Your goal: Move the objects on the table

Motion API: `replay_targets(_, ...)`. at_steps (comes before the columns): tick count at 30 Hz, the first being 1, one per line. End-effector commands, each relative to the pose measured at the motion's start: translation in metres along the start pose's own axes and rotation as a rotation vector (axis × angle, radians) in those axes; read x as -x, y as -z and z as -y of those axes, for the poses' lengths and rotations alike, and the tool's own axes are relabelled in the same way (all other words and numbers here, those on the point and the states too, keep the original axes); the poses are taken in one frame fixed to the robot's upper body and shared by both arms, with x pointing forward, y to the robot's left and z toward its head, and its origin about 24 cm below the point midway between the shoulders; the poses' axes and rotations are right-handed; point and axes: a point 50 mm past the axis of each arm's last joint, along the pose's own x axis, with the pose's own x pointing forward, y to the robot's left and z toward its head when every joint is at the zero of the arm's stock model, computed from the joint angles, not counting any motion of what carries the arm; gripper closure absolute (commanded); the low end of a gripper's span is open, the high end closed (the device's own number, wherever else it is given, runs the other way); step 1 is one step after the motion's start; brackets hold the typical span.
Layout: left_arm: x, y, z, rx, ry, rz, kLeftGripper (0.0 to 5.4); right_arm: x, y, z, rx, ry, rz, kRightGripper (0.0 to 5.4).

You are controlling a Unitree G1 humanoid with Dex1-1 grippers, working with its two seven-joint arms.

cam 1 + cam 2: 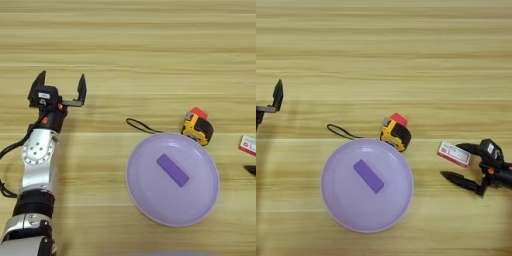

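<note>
The right pincer point(460, 164) lies fingers apart beside the red-and-white box point(454, 153); the left pincer point(62, 85) hovers spread. A purple block point(172, 169) rests on the lilac plate point(145, 200), with the tape measure point(197, 127) with its red button point(199, 112) just beyond, on the bench point(150, 45).

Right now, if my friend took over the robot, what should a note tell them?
Left hand: open, holding nothing, hovering over the wide light wood-grain table at far left.
Right hand: open, low at the right, one finger touching the small red-and-white box; no grip yet.
Flat purple rectangular block lies on the round lilac plate: that looks done.
Yellow-and-black tape measure sits at the plate's far rim, black cord trailing left, red button at its far end.
Left: box and tape measure are both on the table.
</note>
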Motion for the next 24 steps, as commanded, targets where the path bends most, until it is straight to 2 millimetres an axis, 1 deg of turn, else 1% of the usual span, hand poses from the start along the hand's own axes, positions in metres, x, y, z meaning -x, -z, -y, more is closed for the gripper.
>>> replay_targets(1,-0.0011,-0.0015,-0.004,-0.003,0.0,0.007,0.0,-0.0017,-0.0013,0.0031,0.007,-0.005,-0.022,0.02)
replay_targets(11,-0.0008,-0.002,-0.0043,-0.004,0.0,0.009,0.0,-0.005,0.0019,0.0016,-0.009,-0.031,-0.031,0.98)
replay_targets(12,-0.0007,-0.002,-0.0042,-0.004,0.0,0.009,0.0,-0.0053,0.002,0.0012,-0.008,-0.034,-0.032,1.19)
replay_targets(15,-0.0005,-0.0019,-0.0039,-0.003,0.0,0.009,0.0,-0.0059,0.0017,0.0006,-0.005,-0.039,-0.031,1.52)
replay_targets(16,-0.0004,-0.0018,-0.0039,-0.003,0.0,0.009,0.0,-0.006,0.0015,0.0006,-0.003,-0.039,-0.03,1.71)
replay_targets(19,-0.0004,-0.0018,-0.0039,-0.003,0.0,0.009,0.0,-0.0065,0.0011,0.0004,-0.002,-0.042,-0.028,1.98)
replay_targets(24,-0.0007,-0.0018,-0.0045,-0.003,0.001,0.009,0.0,-0.0079,-0.0001,0.0002,0.001,-0.044,-0.021,2.6)
